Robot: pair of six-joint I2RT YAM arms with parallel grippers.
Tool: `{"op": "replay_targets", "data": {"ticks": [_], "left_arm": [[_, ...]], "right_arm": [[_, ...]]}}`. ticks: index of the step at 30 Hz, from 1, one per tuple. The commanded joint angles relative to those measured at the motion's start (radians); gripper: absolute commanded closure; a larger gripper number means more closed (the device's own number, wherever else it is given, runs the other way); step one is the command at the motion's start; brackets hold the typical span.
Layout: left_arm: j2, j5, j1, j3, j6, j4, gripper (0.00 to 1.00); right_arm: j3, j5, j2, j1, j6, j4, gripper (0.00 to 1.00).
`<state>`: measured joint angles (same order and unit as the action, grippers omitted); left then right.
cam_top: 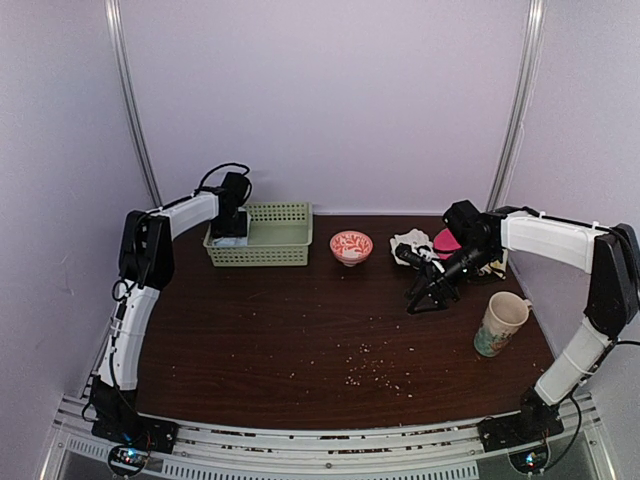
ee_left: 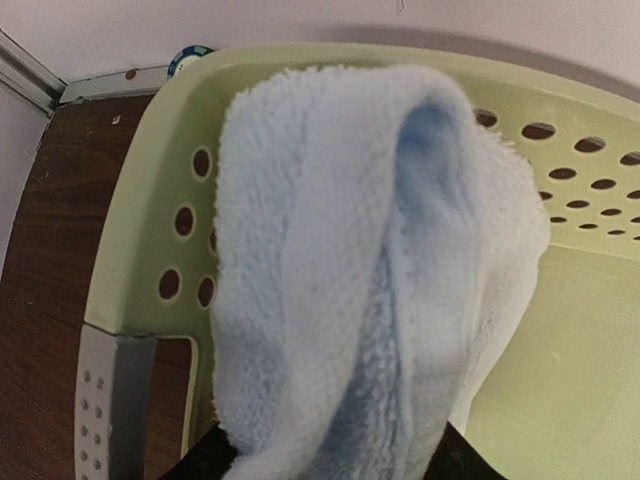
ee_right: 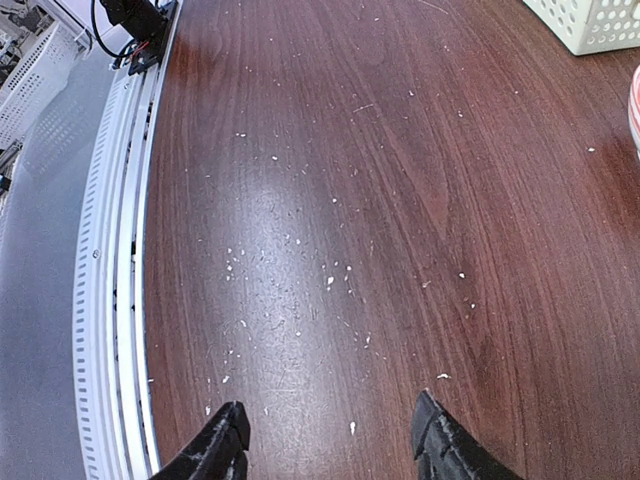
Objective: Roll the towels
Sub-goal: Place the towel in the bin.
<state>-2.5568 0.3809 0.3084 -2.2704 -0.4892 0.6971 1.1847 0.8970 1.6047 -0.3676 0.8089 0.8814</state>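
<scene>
The pale blue towel (ee_left: 330,260), fluffy and rolled up, lies lengthwise between the fingers of my left gripper (ee_left: 335,455), reaching into the green basket (ee_left: 150,230). The black fingertips flank the roll at the frame's bottom and do not visibly squeeze it, so the gripper reads as open. From above, the left gripper (cam_top: 230,225) hangs over the basket's left end. An off-white towel (cam_top: 408,243) lies bunched at the back right, partly behind my right arm. My right gripper (cam_top: 420,298) (ee_right: 330,430) is open over bare table, holding nothing.
A red-patterned bowl (cam_top: 351,245) stands to the right of the basket (cam_top: 275,245). A mug (cam_top: 500,323) stands at the right. A pink thing (cam_top: 445,240) lies by the off-white towel. Crumbs (cam_top: 370,370) dot the table's front middle. A metal rail (ee_right: 110,300) edges the table.
</scene>
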Motion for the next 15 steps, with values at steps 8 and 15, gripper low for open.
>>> {"op": "replay_targets", "data": {"ticks": [8, 15], "left_arm": [[0.079, 0.039, 0.021, 0.001, 0.046, -0.039, 0.40], [0.085, 0.060, 0.024, 0.005, 0.069, -0.038, 0.37]], "right_arm": [[0.023, 0.013, 0.017, 0.007, 0.022, 0.031, 0.44], [0.024, 0.017, 0.022, 0.007, 0.026, 0.039, 0.44]]}}
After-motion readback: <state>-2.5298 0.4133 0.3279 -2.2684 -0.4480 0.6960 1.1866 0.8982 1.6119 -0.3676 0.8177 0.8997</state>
